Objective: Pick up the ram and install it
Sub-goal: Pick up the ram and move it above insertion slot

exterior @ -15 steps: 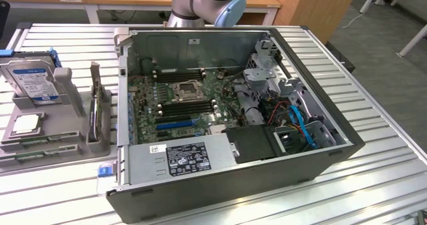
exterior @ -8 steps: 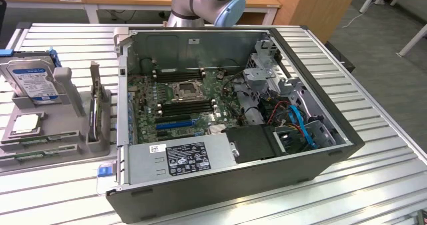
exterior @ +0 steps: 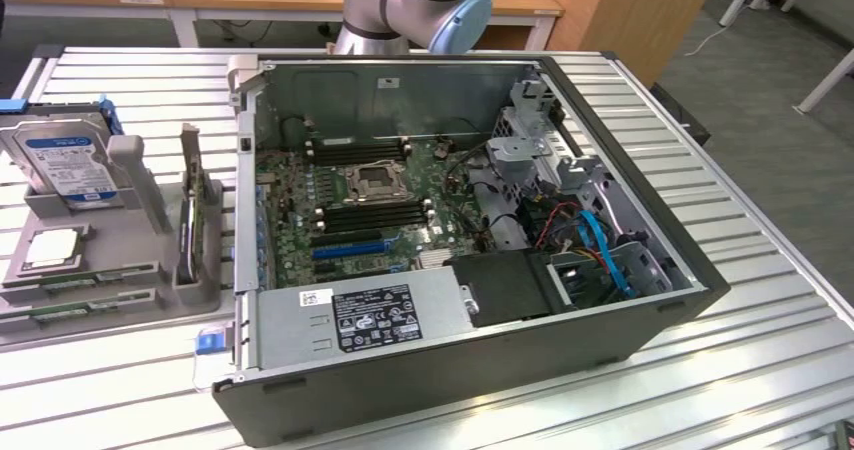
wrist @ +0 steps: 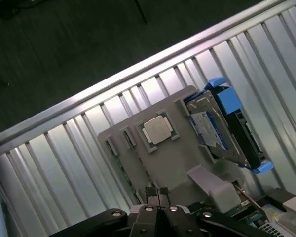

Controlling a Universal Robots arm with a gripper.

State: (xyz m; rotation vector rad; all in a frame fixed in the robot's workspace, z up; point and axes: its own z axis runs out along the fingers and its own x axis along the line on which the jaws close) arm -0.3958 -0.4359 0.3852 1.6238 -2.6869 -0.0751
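Fingers (wrist: 150,196) together, empty, over the grey holder (wrist: 173,168). Risk: lowered unopened, they would strike the ram (exterior: 203,232) rather than straddle it.

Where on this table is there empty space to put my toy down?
The ribbed metal table is bare on the exterior view's right of the open dark computer case, and along the near edge in front of the grey parts holder. The holder and the case's inside are crowded.
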